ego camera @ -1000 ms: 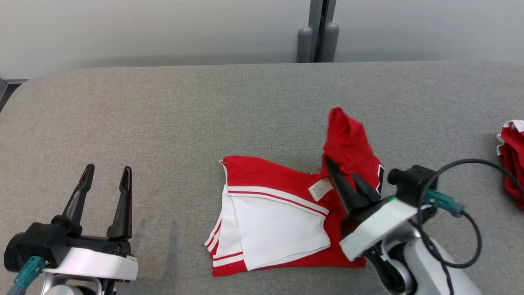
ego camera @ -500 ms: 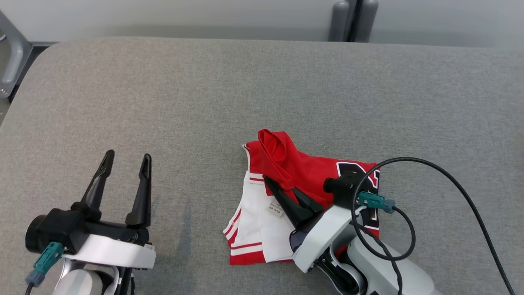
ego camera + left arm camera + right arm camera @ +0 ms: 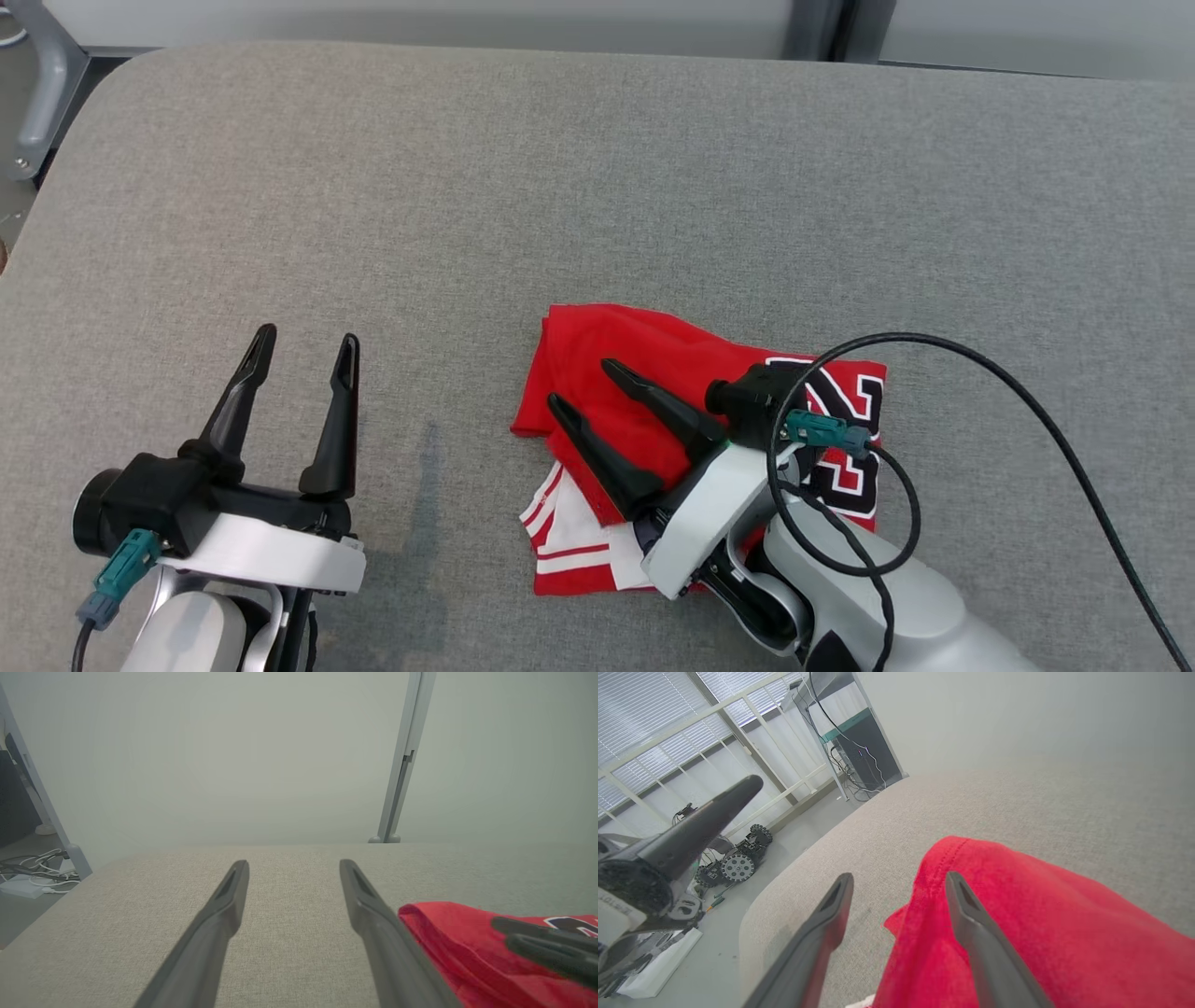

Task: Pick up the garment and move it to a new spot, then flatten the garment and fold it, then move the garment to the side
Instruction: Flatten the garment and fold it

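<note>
The red garment lies folded on the grey table, white striped sleeve edges poking out at its near left and a black-and-white print at its right. My right gripper hovers just over the garment's left part, open, nothing between its fingers. In the right wrist view the garment lies loose under the open right gripper. My left gripper stands open to the left of the garment, apart from it. The left wrist view shows the open left gripper over bare table, the garment at the lower right.
A black cable loops from my right wrist across the table's right side. A grey metal frame stands off the table's far left corner. Bare table stretches behind and left of the garment.
My right gripper has opened and let go of the red fold, which has dropped flat over the white sleeves. The camera has swung left, shifting the whole picture. The left gripper stays open.
</note>
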`<state>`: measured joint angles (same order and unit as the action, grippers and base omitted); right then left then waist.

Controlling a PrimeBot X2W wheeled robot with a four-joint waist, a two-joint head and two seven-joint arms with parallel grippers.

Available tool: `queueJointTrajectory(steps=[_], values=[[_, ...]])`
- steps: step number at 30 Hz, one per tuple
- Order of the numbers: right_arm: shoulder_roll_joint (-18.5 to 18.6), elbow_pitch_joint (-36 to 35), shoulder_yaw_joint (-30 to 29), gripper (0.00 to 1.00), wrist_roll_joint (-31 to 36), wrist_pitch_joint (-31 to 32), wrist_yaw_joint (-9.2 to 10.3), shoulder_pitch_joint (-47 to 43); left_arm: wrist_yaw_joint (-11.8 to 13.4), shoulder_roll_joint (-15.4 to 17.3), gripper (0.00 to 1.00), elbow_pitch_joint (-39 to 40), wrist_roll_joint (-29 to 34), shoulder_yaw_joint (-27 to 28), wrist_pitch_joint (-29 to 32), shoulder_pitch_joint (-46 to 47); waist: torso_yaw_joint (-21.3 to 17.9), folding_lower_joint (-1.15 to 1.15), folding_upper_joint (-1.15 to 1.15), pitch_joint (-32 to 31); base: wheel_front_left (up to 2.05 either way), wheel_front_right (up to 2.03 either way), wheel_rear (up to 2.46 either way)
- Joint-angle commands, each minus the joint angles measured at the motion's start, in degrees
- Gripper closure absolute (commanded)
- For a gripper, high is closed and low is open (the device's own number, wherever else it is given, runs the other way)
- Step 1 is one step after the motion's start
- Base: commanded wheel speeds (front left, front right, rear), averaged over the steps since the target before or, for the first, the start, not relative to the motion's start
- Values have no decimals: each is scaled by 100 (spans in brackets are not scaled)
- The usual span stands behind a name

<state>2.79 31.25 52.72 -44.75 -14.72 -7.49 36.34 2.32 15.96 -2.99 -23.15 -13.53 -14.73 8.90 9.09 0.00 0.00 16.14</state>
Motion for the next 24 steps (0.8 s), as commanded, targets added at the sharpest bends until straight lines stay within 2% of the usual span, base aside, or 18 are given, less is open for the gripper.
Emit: queueJointTrajectory(steps=[1,4,8,19,24], values=[[30,-92,-36,0,90,-57,-1,86,-27,22,0,-19,53,45,-26,57,-42,0,0,-42,0,0,0],[35,-379,-360,0,319,-61,-1,23,-22,31,0,-32,69,84,-35,5,-116,0,0,-120,0,0,0],[64,-725,-1137,0,843,-48,-1,-266,4,42,0,-33,94,139,-34,-92,-210,0,0,-241,0,0,0],[658,-1434,-3459,0,1913,-29,-1,-1544,91,91,0,48,89,270,-38,-402,-412,0,0,-597,0,0,0],[797,-1756,-4367,0,2286,130,-1,-2204,137,139,0,104,62,294,-28,-575,-493,0,0,-737,0,0,0]])
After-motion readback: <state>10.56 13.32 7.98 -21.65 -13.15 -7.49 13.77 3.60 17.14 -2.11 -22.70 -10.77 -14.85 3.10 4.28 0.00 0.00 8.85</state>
